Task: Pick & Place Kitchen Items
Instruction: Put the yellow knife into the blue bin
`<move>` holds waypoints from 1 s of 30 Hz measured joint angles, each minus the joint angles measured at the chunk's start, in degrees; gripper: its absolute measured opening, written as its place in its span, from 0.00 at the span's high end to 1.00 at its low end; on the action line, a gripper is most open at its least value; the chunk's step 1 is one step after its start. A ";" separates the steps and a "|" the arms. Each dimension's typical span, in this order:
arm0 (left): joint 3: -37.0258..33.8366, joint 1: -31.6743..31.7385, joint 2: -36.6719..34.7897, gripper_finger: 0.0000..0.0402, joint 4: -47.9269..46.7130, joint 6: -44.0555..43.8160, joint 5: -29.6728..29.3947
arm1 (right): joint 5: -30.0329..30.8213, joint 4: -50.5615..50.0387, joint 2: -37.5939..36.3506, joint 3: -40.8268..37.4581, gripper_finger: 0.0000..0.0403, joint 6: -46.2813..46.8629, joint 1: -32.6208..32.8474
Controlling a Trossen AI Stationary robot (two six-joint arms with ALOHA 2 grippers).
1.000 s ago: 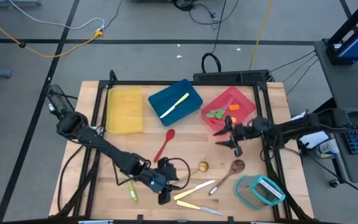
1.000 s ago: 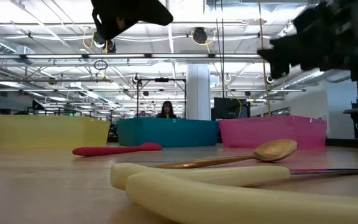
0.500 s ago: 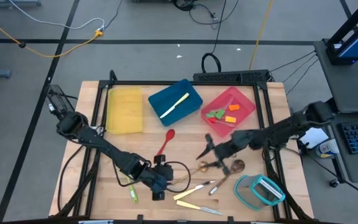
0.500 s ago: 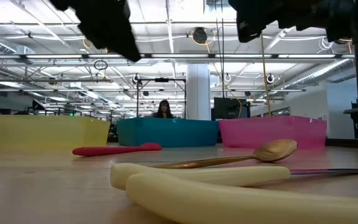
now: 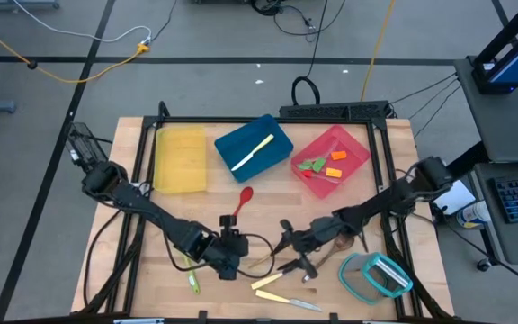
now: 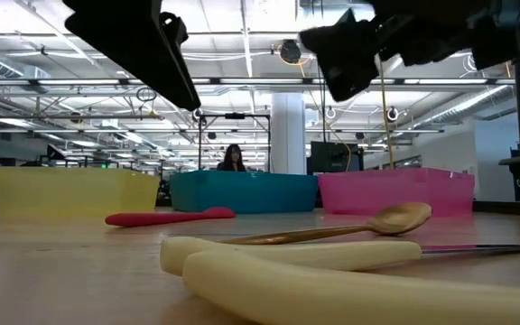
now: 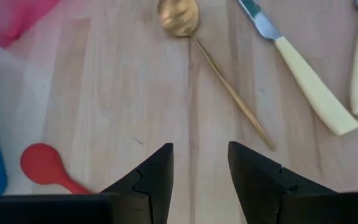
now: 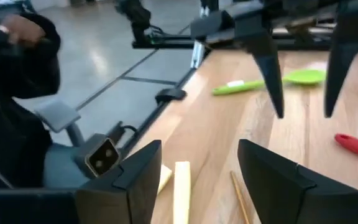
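My left gripper (image 5: 231, 227) is open and empty above the table's middle, near the red spoon (image 5: 240, 205). In its wrist view the fingers (image 7: 157, 171) stand over bare wood, short of a gold spoon (image 7: 179, 15) and a cream knife (image 7: 309, 84). My right gripper (image 5: 291, 247) is open and empty, pointing toward the table's left, above the gold spoon and cream knives (image 5: 273, 277). Its wrist view shows a cream knife (image 8: 182, 186), a green spoon (image 8: 272, 81) and the left gripper's fingers (image 8: 271, 78). A wooden spoon (image 5: 342, 240) lies flat beside the right arm.
At the far side stand a yellow tray (image 5: 180, 159), a blue tray (image 5: 241, 139) holding a cream knife, and a pink tray (image 5: 344, 144) holding green and orange pieces. A teal-rimmed clear container (image 5: 373, 274) is at the near right. A green spoon (image 5: 191, 275) lies near left.
My right gripper has gone from beside the pink tray toward the table's left and near edge, ending over the gold spoon and knives. My left gripper has swung from the near edge toward the far edge, ending beside the red spoon. No item has moved.
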 joint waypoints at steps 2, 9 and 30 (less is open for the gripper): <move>0.00 0.21 0.00 0.60 -0.04 0.00 -0.02 | 0.12 -0.11 2.02 0.65 0.47 0.12 0.30; 0.00 0.30 0.00 0.60 -0.09 1.97 -0.13 | -0.40 -0.11 7.53 2.66 0.49 -0.10 -0.07; 0.02 0.12 0.00 0.60 2.71 -17.95 -7.56 | 9.65 -3.96 9.69 2.67 0.50 0.22 5.77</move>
